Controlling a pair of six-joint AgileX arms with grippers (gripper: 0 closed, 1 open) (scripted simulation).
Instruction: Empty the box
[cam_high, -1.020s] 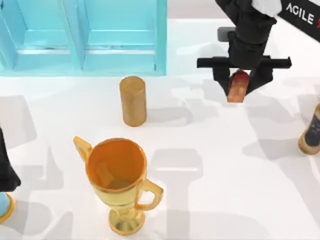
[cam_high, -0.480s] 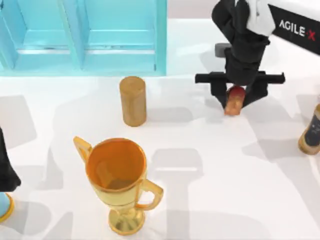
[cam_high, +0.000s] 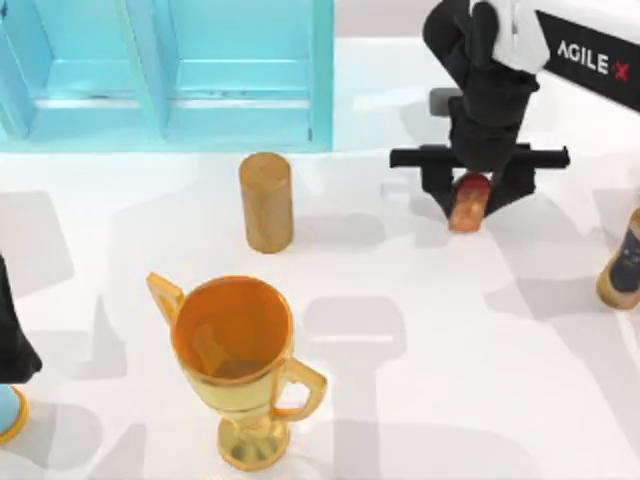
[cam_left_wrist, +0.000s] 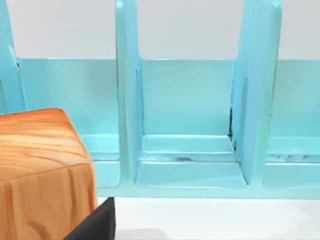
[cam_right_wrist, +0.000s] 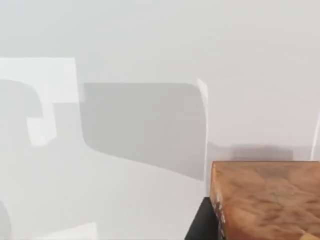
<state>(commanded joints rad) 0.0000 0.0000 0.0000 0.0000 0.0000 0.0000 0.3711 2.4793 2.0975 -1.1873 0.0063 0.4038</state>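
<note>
**Right claw grips a block beside the box**

From above, the cyan box (cam_high: 170, 75) sits at the far left of the counter (cam_high: 430, 330), its thick walls and dividers forming compartments. The right claw (cam_high: 470, 205) hangs to the right of the box, apart from it, closed on a small reddish-brown wooden block (cam_high: 468, 203). In front of the box stands a tan wooden cylinder (cam_high: 266, 200), upright and matte. Nearer the front is a glossy golden trophy (cam_high: 238, 365) with two handles and a round foot. A dark bottle (cam_high: 622, 262) with a tan base shows at the right edge. The left arm (cam_high: 12, 335) is parked at the left edge. The counter is plain white, crossed by soft grey shadows.

The left wrist view faces the box (cam_left_wrist: 190, 125) and its smooth walls, with a grained wooden block (cam_left_wrist: 42, 170) close to the camera; whether the left claw grips it I cannot tell.

The right wrist view looks over the white counter (cam_right_wrist: 125, 200), with the block's (cam_right_wrist: 265, 200) grained face nearby.
</note>
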